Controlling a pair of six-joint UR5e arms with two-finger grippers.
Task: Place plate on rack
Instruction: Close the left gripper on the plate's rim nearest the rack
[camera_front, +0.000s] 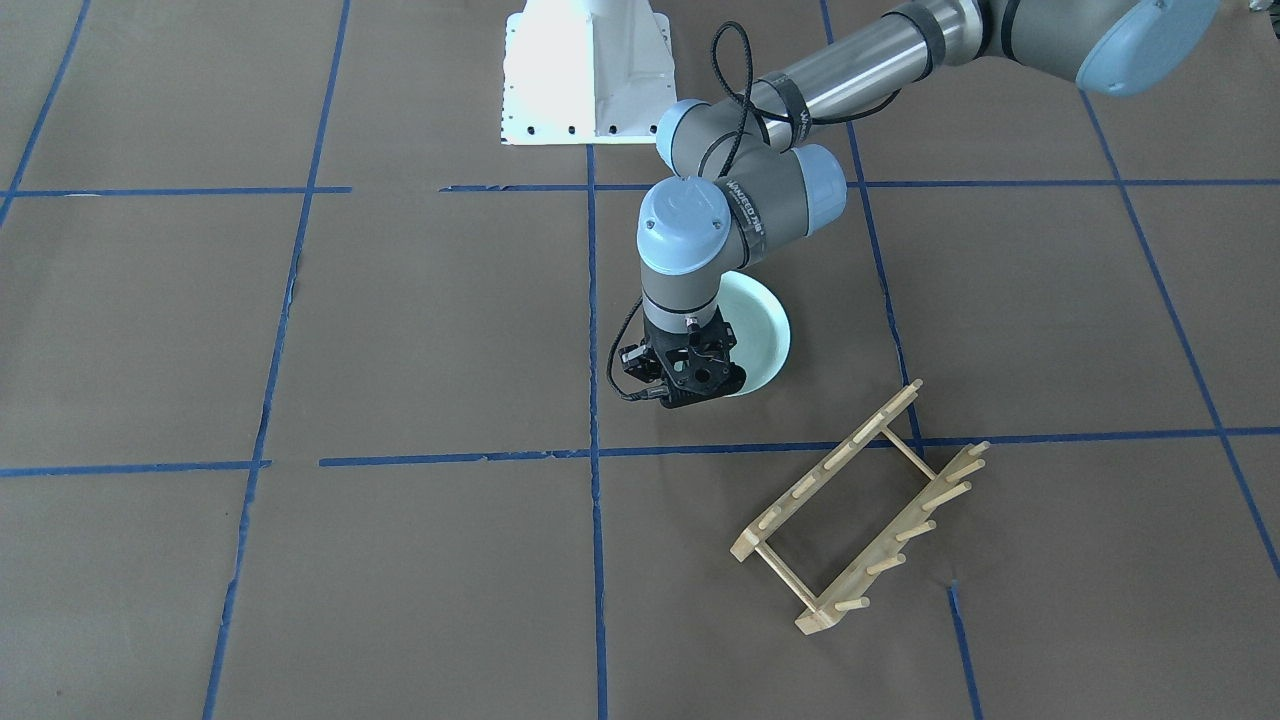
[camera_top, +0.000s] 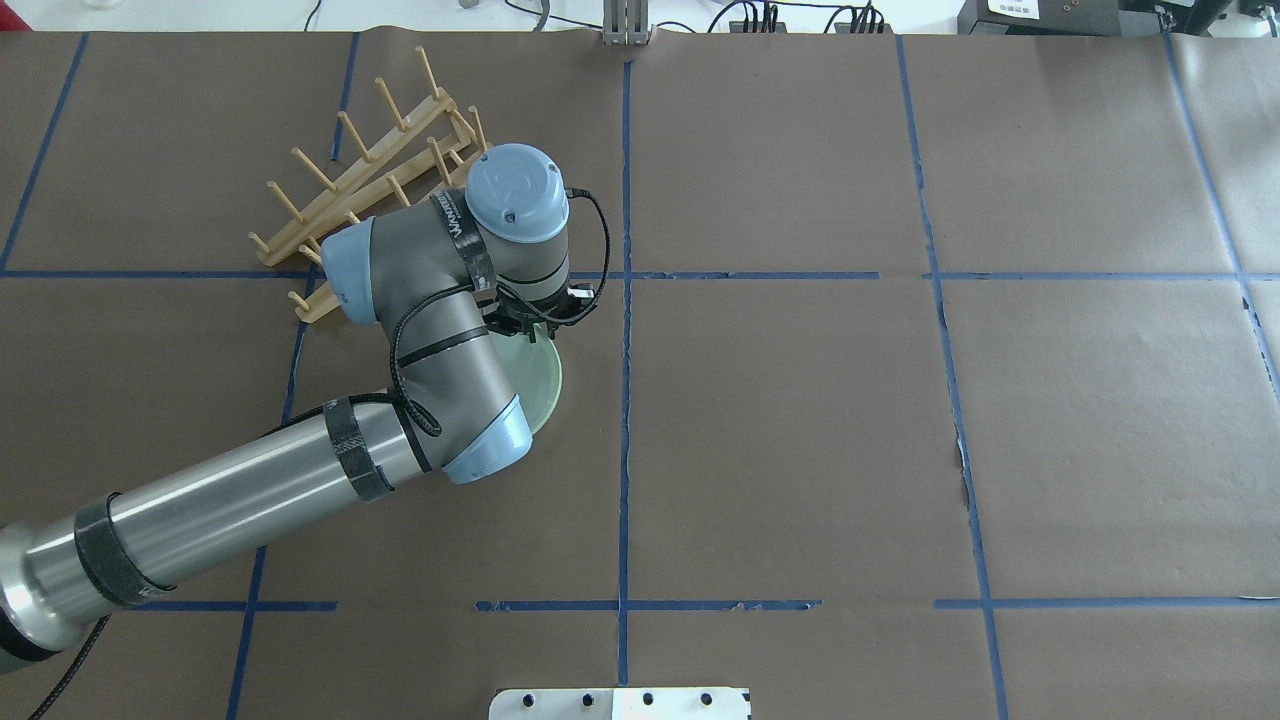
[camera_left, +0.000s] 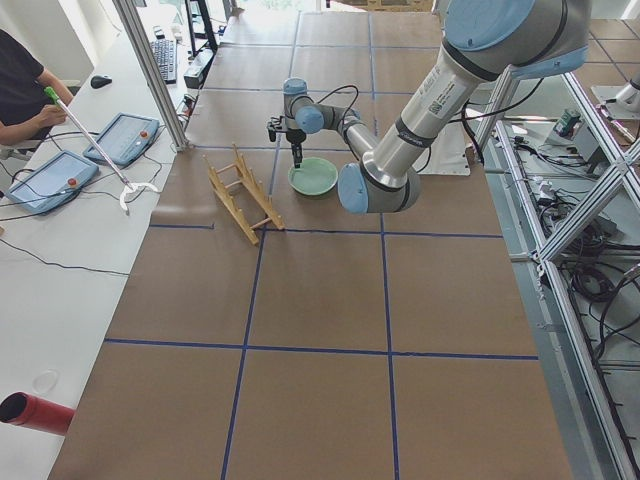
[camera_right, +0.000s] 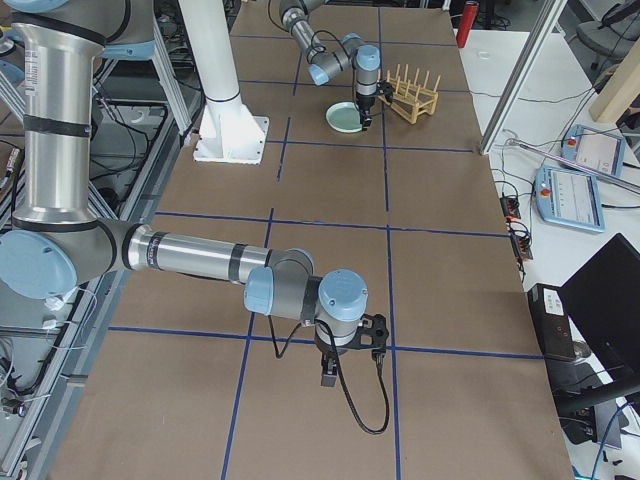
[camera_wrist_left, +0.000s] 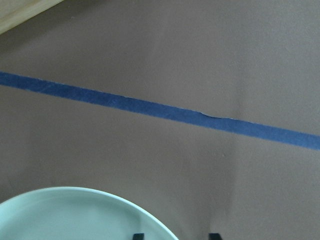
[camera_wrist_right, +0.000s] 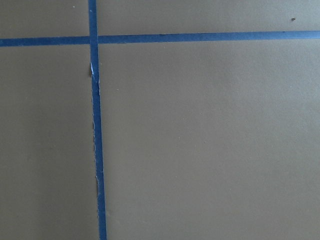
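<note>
There is one plate (camera_front: 768, 335), one rack (camera_front: 865, 510), and two grippers, one on each arm.

The left gripper (camera_front: 692, 385) points straight down at the table (camera_top: 800, 450). Its jaws stand apart. In the left wrist view one dark fingertip (camera_wrist_left: 138, 236) sits over the plate's rim and the other over bare brown paper, with the rim's edge between them.

The plate lies flat and face up on the paper. Most of it spreads from the left gripper back toward the robot's base. Being round, it has no long axis.

The rack stands on the table beyond the left gripper, farther from the robot and off to its left, near but apart from the plate. It has two rails, each with a row of pegs pointing up, joined by two cross rods. Its long axis runs diagonally, from near-left to far-right as the robot looks.

The right gripper (camera_right: 340, 368) hangs over a blue tape (camera_wrist_right: 95, 125) crossing, well apart from both plate and rack. Whether its jaws are apart or together cannot be told.
</note>
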